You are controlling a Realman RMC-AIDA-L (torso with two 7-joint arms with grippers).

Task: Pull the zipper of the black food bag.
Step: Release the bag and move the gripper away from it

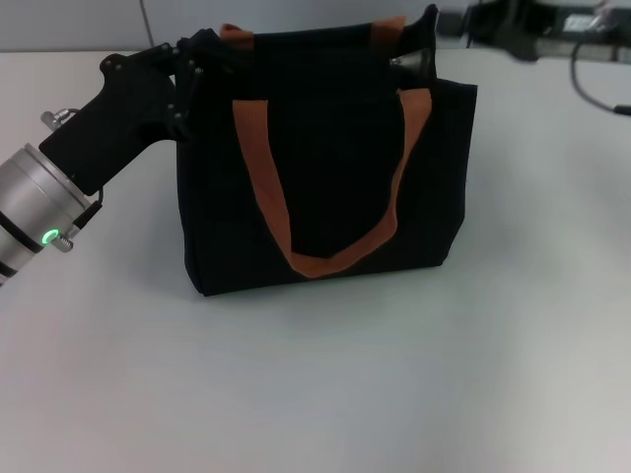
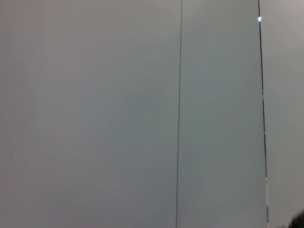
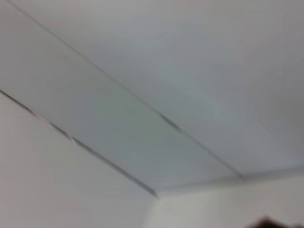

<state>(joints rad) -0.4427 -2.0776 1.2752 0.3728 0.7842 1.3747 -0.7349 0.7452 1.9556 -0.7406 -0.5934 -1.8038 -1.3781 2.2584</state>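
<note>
The black food bag (image 1: 335, 187) stands upright mid-table in the head view, with orange-brown loop handles (image 1: 325, 258). My left gripper (image 1: 200, 61) is pressed against the bag's top left corner, black against black. My right gripper (image 1: 426, 37) reaches in from the right to the bag's top right corner. A small silvery glint (image 1: 407, 63) shows on the bag's top edge just under that gripper; I cannot tell whether it is the zipper pull. The zip line along the top is hidden from this angle. Neither wrist view shows the bag or any fingers.
The bag stands on a white table (image 1: 315, 394). Cables and the right arm's body (image 1: 552, 30) lie at the far right. The left wrist view shows only grey wall panels (image 2: 95, 114). The right wrist view shows only pale panels (image 3: 142, 95).
</note>
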